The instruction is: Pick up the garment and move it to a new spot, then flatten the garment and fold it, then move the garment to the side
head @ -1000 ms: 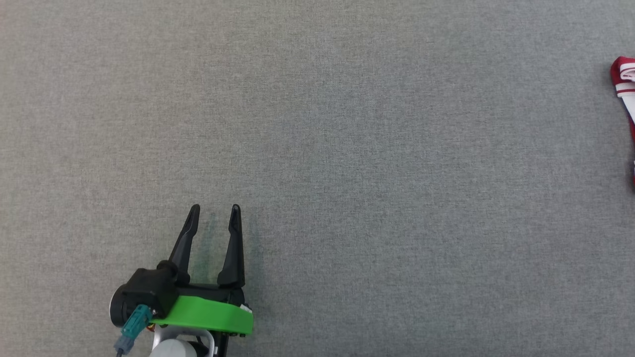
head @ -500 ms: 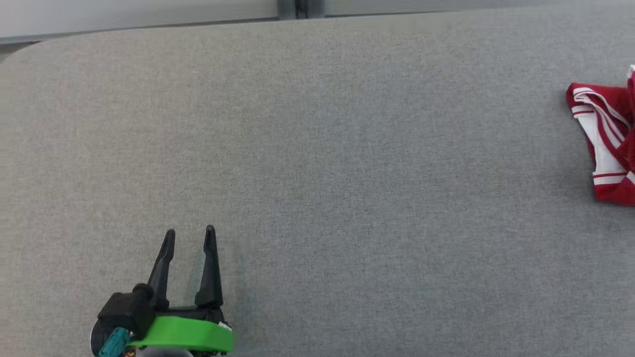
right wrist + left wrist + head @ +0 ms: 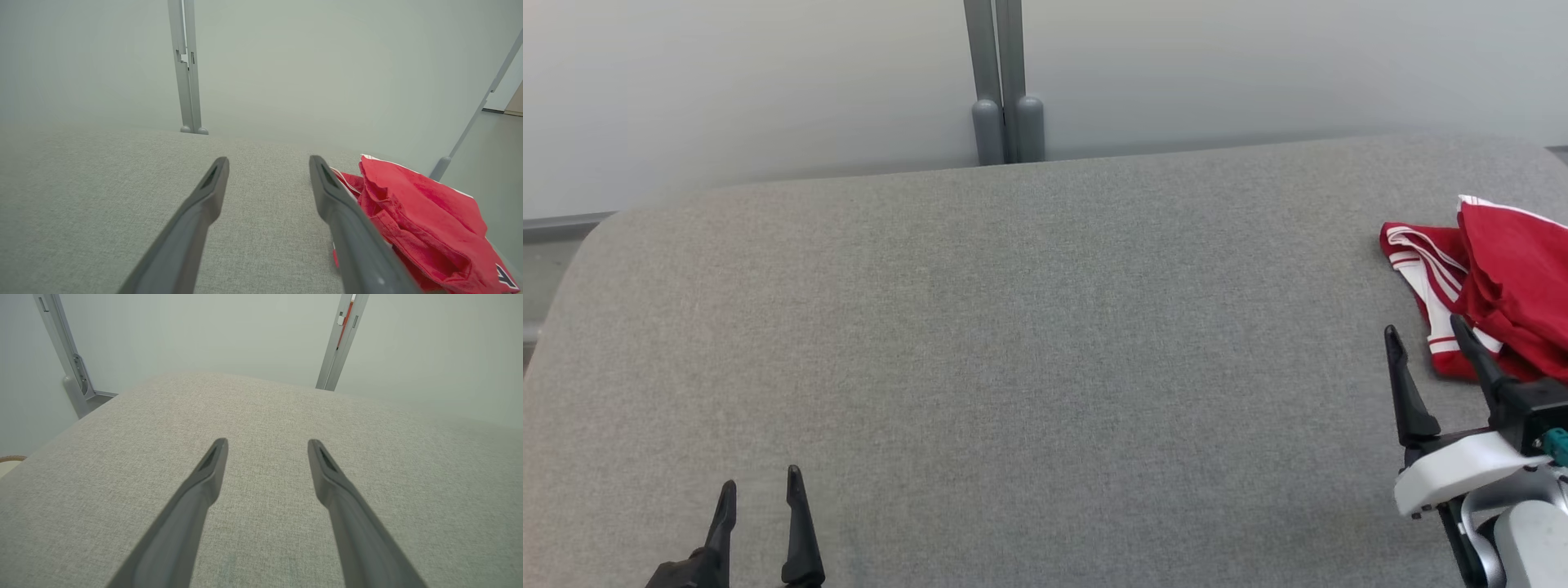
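Head view: one red garment (image 3: 1511, 286), one grey table (image 3: 1013, 327), two grippers, left gripper (image 3: 760, 478) and right gripper (image 3: 1423, 325) both spread

A wide grey fabric-covered surface (image 3: 1013, 343) (finely woven, its far corners rounded) runs up to pale frosted wall panels (image 3: 727, 90). A grey metal post (image 3: 1001, 82) joins two panels. Smooth grey floor (image 3: 490, 171) lies beyond the surface's edge. The light is soft and even.

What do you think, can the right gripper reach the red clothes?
Probably yes. The right gripper is open right beside the crumpled red garment, with nothing between them on the grey surface.
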Robot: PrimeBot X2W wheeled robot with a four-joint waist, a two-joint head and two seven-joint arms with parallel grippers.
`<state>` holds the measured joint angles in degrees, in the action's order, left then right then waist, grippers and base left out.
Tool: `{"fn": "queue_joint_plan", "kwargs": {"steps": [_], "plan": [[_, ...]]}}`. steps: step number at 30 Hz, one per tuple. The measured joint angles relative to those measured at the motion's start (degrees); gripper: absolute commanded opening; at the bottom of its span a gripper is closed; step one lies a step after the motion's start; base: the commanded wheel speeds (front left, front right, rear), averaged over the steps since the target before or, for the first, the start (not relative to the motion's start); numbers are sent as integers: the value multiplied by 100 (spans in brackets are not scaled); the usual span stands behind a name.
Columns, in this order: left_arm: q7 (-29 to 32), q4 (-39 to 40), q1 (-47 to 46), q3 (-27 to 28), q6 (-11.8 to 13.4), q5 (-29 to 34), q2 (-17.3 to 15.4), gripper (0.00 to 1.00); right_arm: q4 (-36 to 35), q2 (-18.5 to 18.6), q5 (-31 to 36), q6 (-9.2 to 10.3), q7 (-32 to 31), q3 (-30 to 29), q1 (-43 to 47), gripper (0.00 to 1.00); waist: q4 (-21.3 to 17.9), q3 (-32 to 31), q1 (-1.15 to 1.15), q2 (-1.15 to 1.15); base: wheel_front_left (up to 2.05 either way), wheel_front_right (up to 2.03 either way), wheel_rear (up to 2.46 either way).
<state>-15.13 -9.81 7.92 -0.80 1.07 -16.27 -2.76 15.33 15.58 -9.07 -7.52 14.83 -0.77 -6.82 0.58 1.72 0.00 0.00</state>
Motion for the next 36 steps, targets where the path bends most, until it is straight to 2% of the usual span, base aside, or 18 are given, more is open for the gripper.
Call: {"fn": "queue_joint_plan", "kwargs": {"steps": [4,10,17,23,36], "plan": [[0,-66,13,69,-9,143,-1,100,-525,-358,175,0,16,-82,403,100,17,-196,0,0,0,0,0],[0,-201,-7,66,-233,179,-1,100,-769,-775,370,1,18,-203,871,100,50,-277,0,0,0,0,0],[0,-153,-30,37,-431,187,-1,100,-728,-827,417,1,18,-140,914,100,40,-300,0,0,0,0,0],[0,-99,-35,-29,-559,190,0,100,-652,-949,447,1,18,-338,1046,100,81,-337,0,0,0,0,0],[0,-215,-25,-89,-586,110,-1,100,-556,-1055,520,1,18,-370,1127,100,-57,-418,0,0,0,0,0]]}}
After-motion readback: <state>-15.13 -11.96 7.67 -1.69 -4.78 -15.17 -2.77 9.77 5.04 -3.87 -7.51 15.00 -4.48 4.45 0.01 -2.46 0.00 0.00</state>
